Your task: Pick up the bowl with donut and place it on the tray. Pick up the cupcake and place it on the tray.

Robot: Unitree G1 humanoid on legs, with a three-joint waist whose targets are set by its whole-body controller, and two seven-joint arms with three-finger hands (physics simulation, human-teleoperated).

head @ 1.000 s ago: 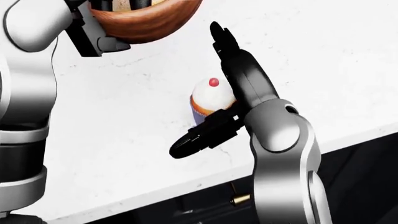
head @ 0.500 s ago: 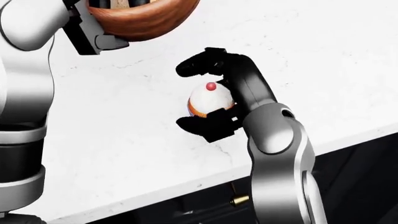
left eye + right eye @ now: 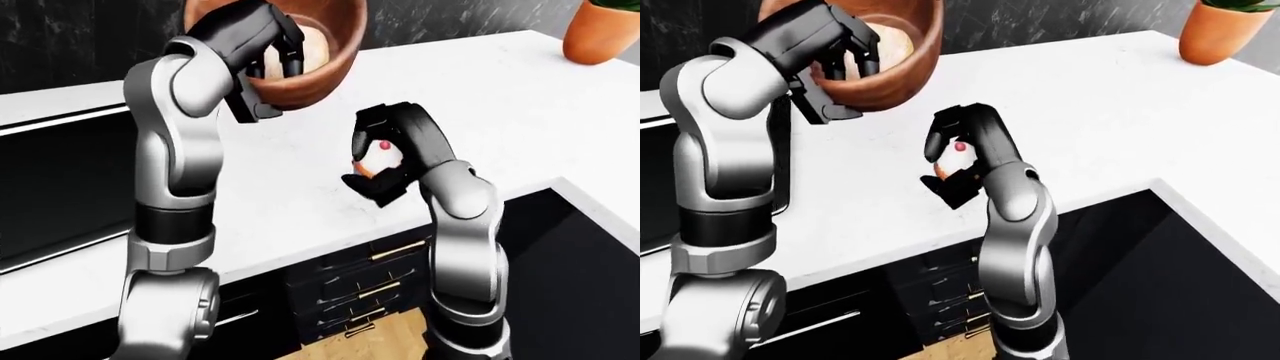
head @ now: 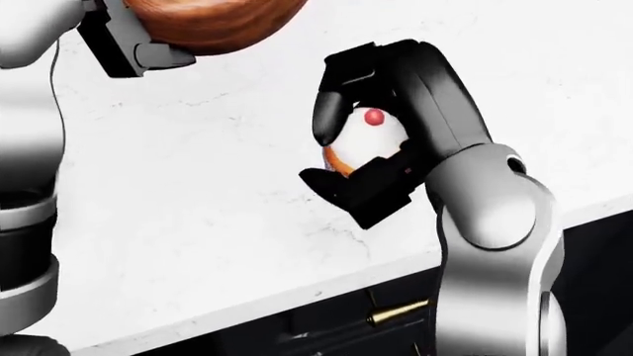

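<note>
White marble counter (image 3: pixel 520 112) (dark drawers (image 3: pixel 365 289) below).

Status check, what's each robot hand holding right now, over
Left robot hand shut on wooden bowl, held up. Right robot hand shut on cupcake, above white counter. Tray not in view. Nothing in the way.
</note>
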